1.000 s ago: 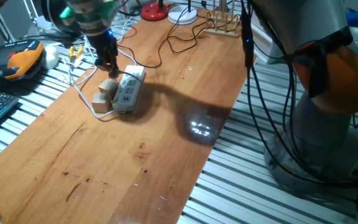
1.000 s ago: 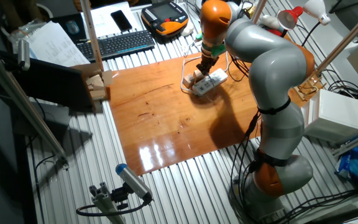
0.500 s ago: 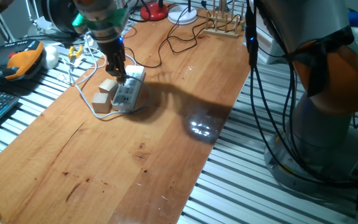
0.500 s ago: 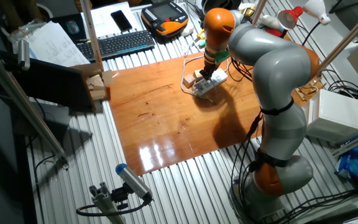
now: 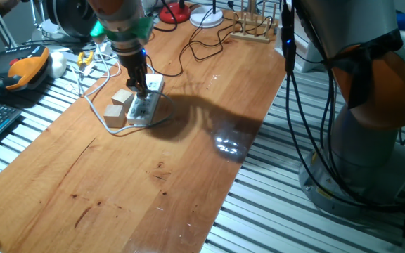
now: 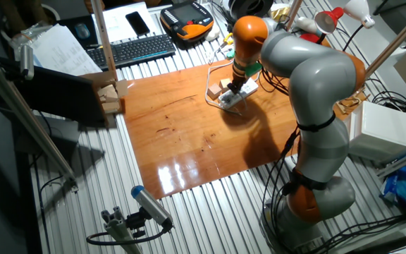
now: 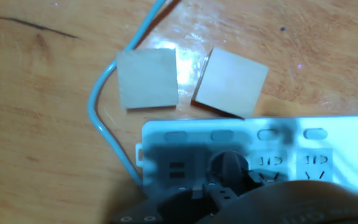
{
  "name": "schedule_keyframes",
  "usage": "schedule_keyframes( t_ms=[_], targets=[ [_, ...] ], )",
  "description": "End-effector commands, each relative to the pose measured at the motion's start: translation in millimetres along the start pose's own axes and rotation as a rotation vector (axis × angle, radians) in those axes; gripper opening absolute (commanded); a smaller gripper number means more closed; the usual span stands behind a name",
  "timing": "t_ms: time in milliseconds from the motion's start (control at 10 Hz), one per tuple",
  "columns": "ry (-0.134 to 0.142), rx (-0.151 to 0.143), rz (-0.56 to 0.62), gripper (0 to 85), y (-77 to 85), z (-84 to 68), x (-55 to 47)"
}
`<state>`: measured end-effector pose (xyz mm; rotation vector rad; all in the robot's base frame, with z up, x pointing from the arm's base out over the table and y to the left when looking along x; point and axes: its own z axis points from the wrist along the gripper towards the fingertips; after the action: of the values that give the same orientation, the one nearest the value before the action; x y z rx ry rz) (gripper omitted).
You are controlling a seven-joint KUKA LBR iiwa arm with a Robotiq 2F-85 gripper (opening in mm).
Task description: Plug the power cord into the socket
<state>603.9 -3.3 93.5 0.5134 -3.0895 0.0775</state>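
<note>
Claw [image 5: 140,90] low over the socket [image 5: 145,105], fingers pointing down at its top face; in the hand view the dark fingertips [image 7: 229,167] crowd the middle of the strip [image 7: 260,158]. They are most likely pinching a plug.

Socket directly under the claw, lying flat on the wooden table [image 5: 188,161], outlet holes showing on both sides of the fingertips.

Just beyond the strip in the hand view: two tan blocks [image 7: 146,78], side by side, near its long edge, slightly apart from each other.

Power cord [image 7: 98,118]: pale cable curving round the outer block and running along the strip's short end. Its plug end not made out.

Farther off, other fixed view: the arm [image 6: 309,77] arches over the table's far end; keyboard [image 6: 139,48] well beyond the claw.
</note>
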Motion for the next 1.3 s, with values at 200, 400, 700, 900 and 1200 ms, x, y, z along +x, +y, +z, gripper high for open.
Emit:
schedule_keyframes(
  t_ms=[200,400,700,900,1200],
  targets=[
    [-0.010,0.004,-0.002,0.0,-0.5,2.5,0.6],
    [-0.012,0.003,-0.004,0.0,0.0,4.6,-0.8],
    [-0.013,0.003,-0.004,0.0,1.3,5.9,-0.9],
    [-0.017,0.010,-0.006,0.0,0.2,7.4,-0.1],
    [-0.018,0.007,-0.007,0.0,-0.9,8.6,1.1]
  ],
)
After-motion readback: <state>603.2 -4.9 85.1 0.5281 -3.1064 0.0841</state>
